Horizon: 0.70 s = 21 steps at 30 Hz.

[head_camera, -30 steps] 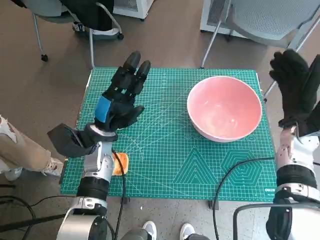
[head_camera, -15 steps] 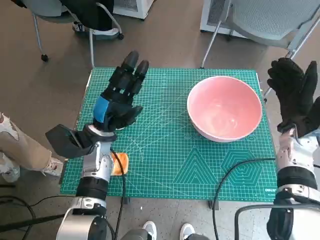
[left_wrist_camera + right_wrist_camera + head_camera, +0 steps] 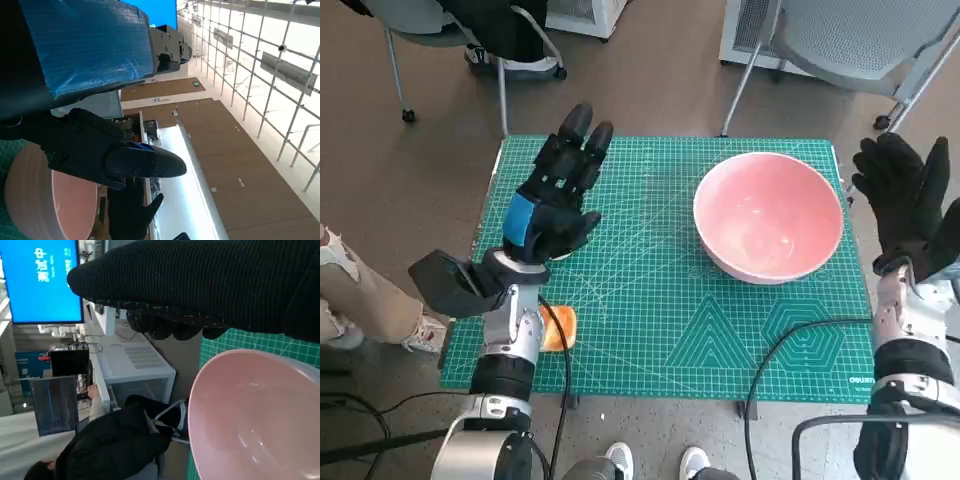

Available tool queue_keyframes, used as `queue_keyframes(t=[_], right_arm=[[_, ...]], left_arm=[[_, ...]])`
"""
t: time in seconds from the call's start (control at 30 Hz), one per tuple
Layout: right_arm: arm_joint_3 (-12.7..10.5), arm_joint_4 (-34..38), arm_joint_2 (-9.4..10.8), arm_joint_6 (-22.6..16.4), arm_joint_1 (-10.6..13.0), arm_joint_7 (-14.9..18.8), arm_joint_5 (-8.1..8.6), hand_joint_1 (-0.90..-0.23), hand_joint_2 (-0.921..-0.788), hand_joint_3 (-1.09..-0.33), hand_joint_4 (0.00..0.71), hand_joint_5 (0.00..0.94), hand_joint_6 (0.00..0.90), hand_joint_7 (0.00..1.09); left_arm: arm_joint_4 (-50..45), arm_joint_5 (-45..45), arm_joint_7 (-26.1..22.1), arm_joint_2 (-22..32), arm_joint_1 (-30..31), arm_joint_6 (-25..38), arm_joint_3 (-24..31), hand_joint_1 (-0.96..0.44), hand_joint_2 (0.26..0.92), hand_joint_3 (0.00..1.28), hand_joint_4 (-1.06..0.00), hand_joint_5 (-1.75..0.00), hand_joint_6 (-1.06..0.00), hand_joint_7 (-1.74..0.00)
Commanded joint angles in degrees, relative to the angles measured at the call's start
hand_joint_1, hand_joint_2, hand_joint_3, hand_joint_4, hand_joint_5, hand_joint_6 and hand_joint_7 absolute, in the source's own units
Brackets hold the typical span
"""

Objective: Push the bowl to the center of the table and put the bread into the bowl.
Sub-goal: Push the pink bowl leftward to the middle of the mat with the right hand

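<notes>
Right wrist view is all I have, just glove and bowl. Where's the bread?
Observer: The bread lies at the mat's near left edge, partly under the left forearm.
Operator: Is the left hand holding it?
Observer: No, the left hand hangs open above the mat, holding nothing.
Operator: Is the bowl centered?
Observer: No, the bowl sits on the mat's right side, the right hand open beside its outer rim.

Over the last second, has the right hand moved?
Yes. The right hand has dropped lower in the head view, alongside the bowl's right rim.
</notes>
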Motion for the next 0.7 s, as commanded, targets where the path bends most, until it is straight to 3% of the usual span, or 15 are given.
queue_keyframes(t=[0.03,0.7], right_arm=[[-0.5,1.0,0.7,1.5,2.1,-0.8,-0.26,-0.591,-0.921,-0.868,0.171,0.0,0.208,0.16],[-1.8,1.0,2.3,2.8,3.1,-0.9,0.12,-0.584,-0.921,-0.856,0.172,0.001,0.242,0.14]], left_arm=[[-0.9,0.1,0.4,0.8,0.8,0.0,0.0,-0.57,0.921,0.21,-0.01,0.0,-0.18,-0.01],[-1.1,0.4,1.1,1.2,1.0,0.1,-0.3,-0.57,0.921,0.22,-0.01,0.0,-0.18,-0.01]])
